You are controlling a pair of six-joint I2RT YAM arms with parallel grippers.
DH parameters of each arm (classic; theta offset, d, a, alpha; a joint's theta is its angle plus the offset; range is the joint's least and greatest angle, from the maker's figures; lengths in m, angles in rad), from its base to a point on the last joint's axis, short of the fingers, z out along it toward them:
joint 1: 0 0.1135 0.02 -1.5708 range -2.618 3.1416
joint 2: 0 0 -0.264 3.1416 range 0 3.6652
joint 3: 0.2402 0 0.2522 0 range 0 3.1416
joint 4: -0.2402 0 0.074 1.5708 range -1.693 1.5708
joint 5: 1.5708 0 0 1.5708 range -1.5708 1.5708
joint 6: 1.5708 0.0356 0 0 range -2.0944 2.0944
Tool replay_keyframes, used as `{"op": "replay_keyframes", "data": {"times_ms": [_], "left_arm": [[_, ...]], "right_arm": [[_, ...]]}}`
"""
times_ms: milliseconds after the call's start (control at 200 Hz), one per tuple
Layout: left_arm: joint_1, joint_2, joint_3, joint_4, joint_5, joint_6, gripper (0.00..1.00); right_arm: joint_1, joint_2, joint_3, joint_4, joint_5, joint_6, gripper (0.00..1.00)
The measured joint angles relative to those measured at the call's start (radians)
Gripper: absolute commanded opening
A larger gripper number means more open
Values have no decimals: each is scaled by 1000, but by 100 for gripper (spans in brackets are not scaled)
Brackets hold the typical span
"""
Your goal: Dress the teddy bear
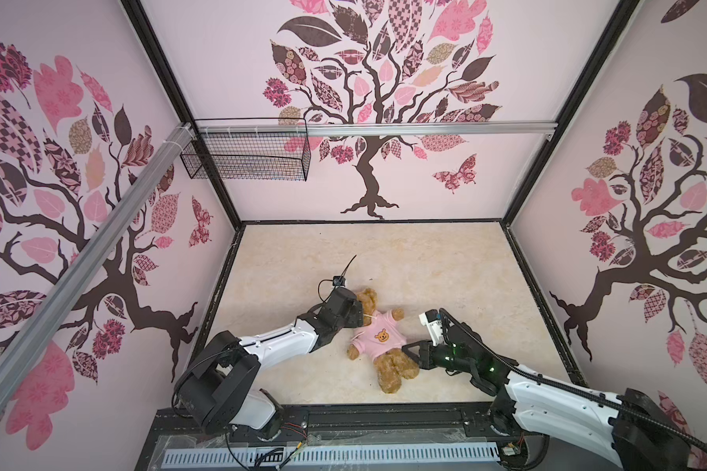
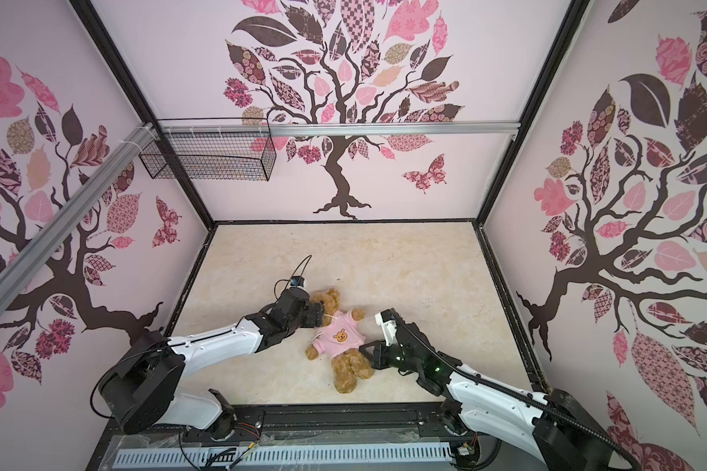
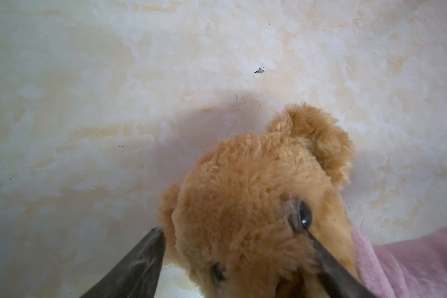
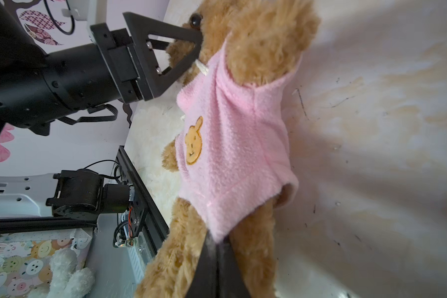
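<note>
Lying on your worktop (image 1: 445,261), teddy bear (image 1: 396,367) between both hands.
Left hand (image 3: 232,258) straddles its head, spread; right hand (image 4: 217,247) pinches the pink shirt (image 4: 232,144) hem.

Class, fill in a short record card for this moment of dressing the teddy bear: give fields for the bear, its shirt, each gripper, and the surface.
bear: teddy bear lies on its back, head toward the back wall
shirt: pink shirt on the torso, both arms through the sleeves, bear-face emblem up
left gripper: left gripper wide around the bear's head, fingers on either side
right gripper: right gripper shut on the shirt's lower hem
surface: marbled cream table
background: wire basket hangs on the rail
</note>
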Motion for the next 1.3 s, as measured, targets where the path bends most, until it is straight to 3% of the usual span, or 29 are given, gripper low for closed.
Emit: {"op": "replay_keyframes", "data": {"times_ms": [225,390,635,820,985,1085,1215,1300], "left_arm": [[9,59,72,-2,17,32,80],[12,87,124,-4,19,71,80],[30,170,253,-6,11,117,81],[37,143,284,-14,0,139,83],[37,-47,206,37,-85,167,84],[38,-202,89,114,-188,208,86],[41,-319,-72,243,-359,293,96],[49,-334,-160,328,-460,366,97]], "right_arm": [[-5,7,131,-151,35,-106,29],[-6,34,233,-178,66,-191,30],[1,163,189,-117,11,-175,24],[35,186,184,-68,-30,-158,31],[26,92,225,-174,64,-240,51],[-41,18,275,-232,154,-313,63],[-142,-34,301,-238,351,-407,84],[-151,-32,274,-192,509,-475,99]]}}
